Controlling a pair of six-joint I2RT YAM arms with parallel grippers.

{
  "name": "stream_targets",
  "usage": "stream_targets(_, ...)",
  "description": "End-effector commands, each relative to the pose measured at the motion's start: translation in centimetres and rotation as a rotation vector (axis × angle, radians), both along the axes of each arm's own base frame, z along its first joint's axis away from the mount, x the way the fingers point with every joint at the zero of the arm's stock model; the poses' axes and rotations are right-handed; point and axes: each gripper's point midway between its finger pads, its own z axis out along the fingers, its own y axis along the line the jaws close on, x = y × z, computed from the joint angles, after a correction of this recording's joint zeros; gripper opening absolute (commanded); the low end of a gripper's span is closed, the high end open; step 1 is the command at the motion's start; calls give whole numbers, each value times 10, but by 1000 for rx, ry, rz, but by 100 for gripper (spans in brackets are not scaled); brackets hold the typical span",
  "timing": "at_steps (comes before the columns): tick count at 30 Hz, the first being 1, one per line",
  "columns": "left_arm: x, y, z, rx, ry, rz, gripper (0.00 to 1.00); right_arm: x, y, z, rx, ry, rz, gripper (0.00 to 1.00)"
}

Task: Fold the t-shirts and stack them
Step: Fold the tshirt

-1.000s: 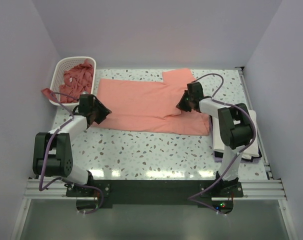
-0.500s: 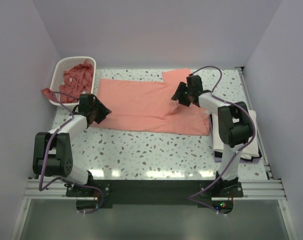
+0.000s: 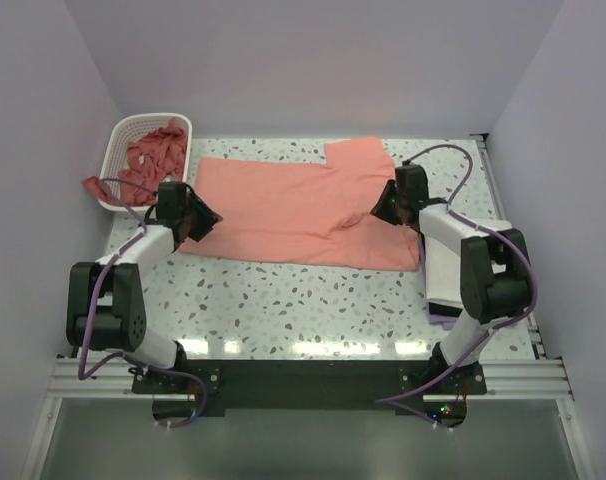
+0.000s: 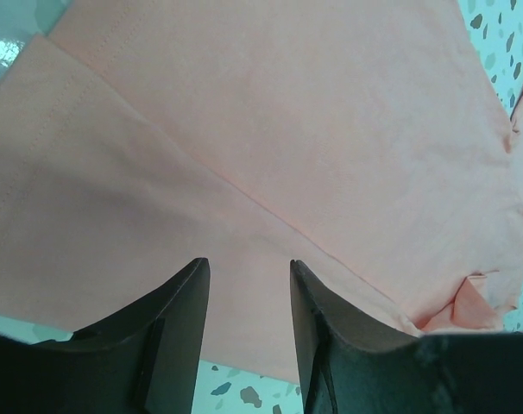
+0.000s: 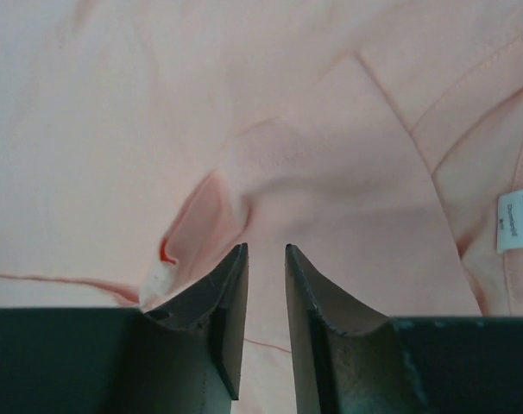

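A salmon-pink t-shirt [image 3: 293, 210] lies spread flat across the middle of the table. My left gripper [image 3: 196, 217] hovers over its left edge, open, with only flat cloth [image 4: 244, 155] showing between the fingers [image 4: 248, 267]. My right gripper [image 3: 386, 206] sits low over the shirt's right part near a raised fold [image 5: 197, 228]. Its jaws [image 5: 264, 250] stand a narrow gap apart with nothing pinched between them. A white label [image 5: 520, 220] shows at the right edge. More pink t-shirts [image 3: 155, 152] fill the basket. A white folded t-shirt [image 3: 445, 268] lies under the right arm.
The white lattice basket [image 3: 123, 132] stands at the back left corner, one pink piece hanging over its left side. The table's raised right rail [image 3: 503, 200] runs beside the white stack. Speckled tabletop [image 3: 303, 300] shows in front of the shirt.
My right gripper swung back over the shirt, then came right toward the collar end, its jaws widening then narrowing. The left gripper edged slightly up and left and narrowed a little.
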Motion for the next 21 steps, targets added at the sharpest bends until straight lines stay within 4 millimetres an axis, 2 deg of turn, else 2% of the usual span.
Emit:
stream_targets(1,11,-1,9,0,-34,-7,47,-10,4,7,-34,-39,41,26)
stream_targets(5,13,-1,7,-2,-31,-7,46,-26,18,-3,-76,-12,103,22)
stream_targets(10,16,-2,7,-4,-31,-7,46,-26,39,-13,-87,-1,159,27)
stream_targets(12,17,-2,8,-7,-31,-9,46,-18,50,-19,-91,16,190,27)
stream_targets(13,18,-2,9,-7,-34,-9,46,-9,55,-16,-87,7,196,28)
stream_targets(15,20,-1,12,-1,-38,-6,46,-5,63,-30,-97,40,216,30)
stream_targets(16,20,0,11,2,-34,-8,46,7,68,-22,-93,19,218,32)
stream_targets(17,21,0,12,4,-36,-8,46,11,71,-23,-98,21,223,32)
stream_targets(18,22,0,13,5,-36,-7,46,13,71,-38,-108,56,228,33)
stream_targets(19,22,1,12,5,-32,-6,46,24,76,-30,-103,35,229,34)
stream_targets(21,22,1,12,5,-33,-6,46,29,83,-39,-91,53,253,37)
